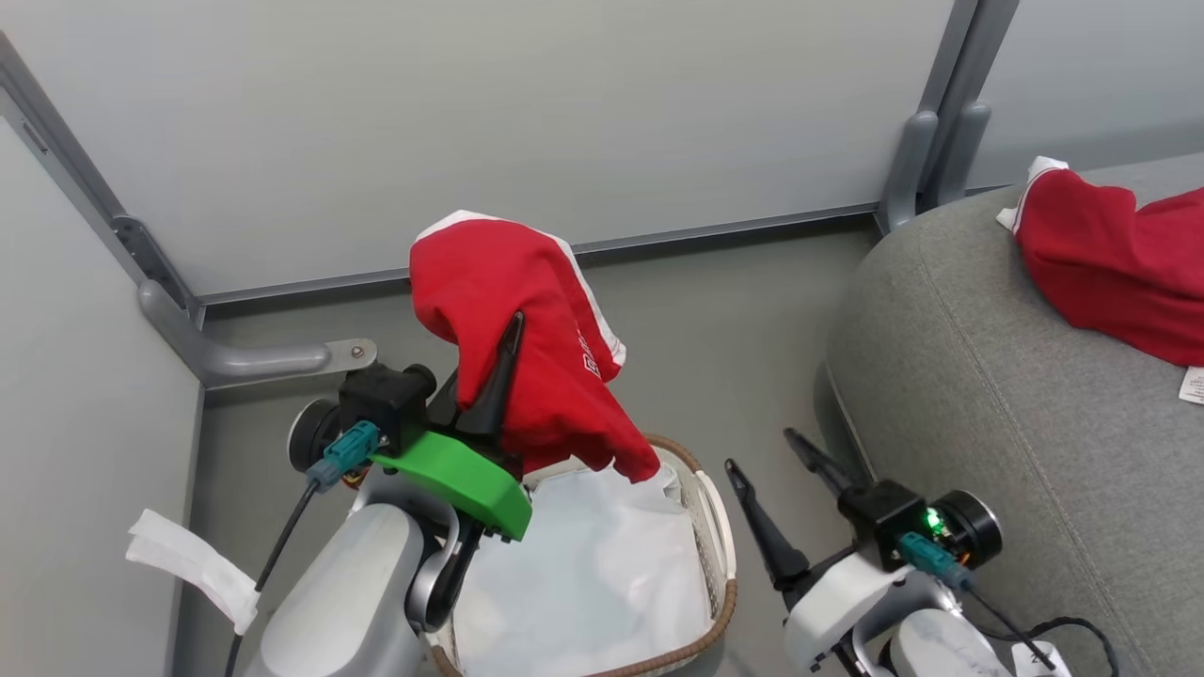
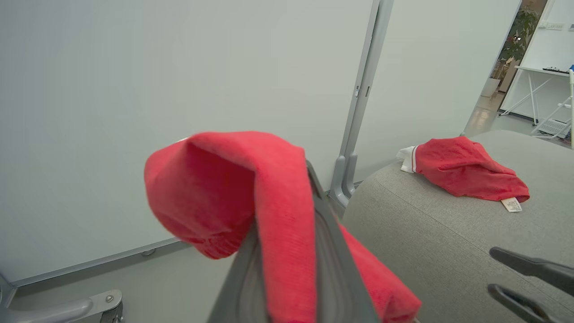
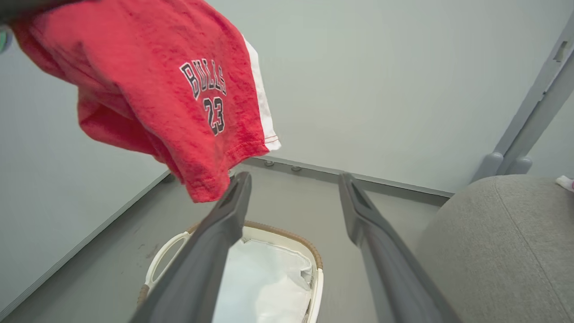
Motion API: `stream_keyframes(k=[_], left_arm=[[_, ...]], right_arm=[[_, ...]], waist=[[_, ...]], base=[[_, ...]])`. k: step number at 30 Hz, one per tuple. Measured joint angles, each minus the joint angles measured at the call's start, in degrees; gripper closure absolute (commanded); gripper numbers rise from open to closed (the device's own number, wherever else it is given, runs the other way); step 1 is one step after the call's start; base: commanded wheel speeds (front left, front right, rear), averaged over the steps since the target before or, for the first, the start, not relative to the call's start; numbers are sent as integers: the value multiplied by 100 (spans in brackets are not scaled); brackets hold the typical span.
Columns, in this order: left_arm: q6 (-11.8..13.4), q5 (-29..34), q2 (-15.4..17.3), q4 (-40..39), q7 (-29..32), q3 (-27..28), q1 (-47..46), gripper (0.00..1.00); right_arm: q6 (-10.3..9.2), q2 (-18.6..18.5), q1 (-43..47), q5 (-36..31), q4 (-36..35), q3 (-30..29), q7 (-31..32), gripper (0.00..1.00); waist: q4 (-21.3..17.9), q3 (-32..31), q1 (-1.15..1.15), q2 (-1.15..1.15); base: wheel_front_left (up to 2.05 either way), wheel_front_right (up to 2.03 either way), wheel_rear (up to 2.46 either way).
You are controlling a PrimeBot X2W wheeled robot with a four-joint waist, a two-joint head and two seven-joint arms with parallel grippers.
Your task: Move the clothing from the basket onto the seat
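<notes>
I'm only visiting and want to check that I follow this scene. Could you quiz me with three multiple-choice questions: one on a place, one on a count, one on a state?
1. Where is the loose red garment?
A. on the floor
B. on the grey seat
C. on a table

2. How many red garments are there?
A. one
B. two
C. three

3. How do the right jaws stand?
A. open, empty
B. shut on a garment
C. shut, empty

Answers:
1 B: it lies on top of the cushion.
2 B: the held garment hangs from the shut left jaws, and the other lies on the seat.
3 A: they stand apart with nothing between them.
</notes>
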Motion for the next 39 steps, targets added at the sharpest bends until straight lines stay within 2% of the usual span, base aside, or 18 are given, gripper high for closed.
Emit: stream_keyframes(k=[7, 13, 19, 32, 33, 34, 35, 39], left_arm=[[0, -1, -115, 13, 1, -146, -99, 100], [0, -30, -197, 34, 0, -375, -240, 100], [0, -98, -283, 13, 0, -557, -415, 100], [0, -282, -411, -26, 0, -1022, -686, 100], [0, -296, -420, -27, 0, -1042, -701, 100], [0, -301, -426, -27, 0, -1062, -710, 100], [0, -316, -430, -26, 0, -1073, -714, 100], [0, -334, -441, -21, 0, -1091, -719, 100]], right_arm=[[0, 2, -409, -249, 271, 846, 1, 0], [0, 3, -970, -383, 782, 1261, 1, 0], [0, 3, -1351, -391, 1185, 1270, 0, 0], [0, 1, -1844, -245, 1574, 1412, 0, 1], [0, 1, -1857, -181, 1601, 1456, 0, 51], [0, 2, -1876, -126, 1627, 1490, 0, 95], [0, 4, -1894, -74, 1652, 1500, 0, 100], [0, 2, -1922, 74, 1703, 1529, 0, 100]], waist=[[194, 49, 0, 0], [408, 113, 0, 0], [671, 202, 0, 0], [1157, 459, 0, 0], [1183, 471, 0, 0], [1206, 482, 0, 0], [1221, 491, 0, 0], [1257, 526, 0, 0]], base=[[0, 0, 0], [0, 0, 0], [0, 0, 0], [0, 0, 0], [0, 0, 0], [0, 0, 0], [0, 0, 0], [0, 0, 0]])
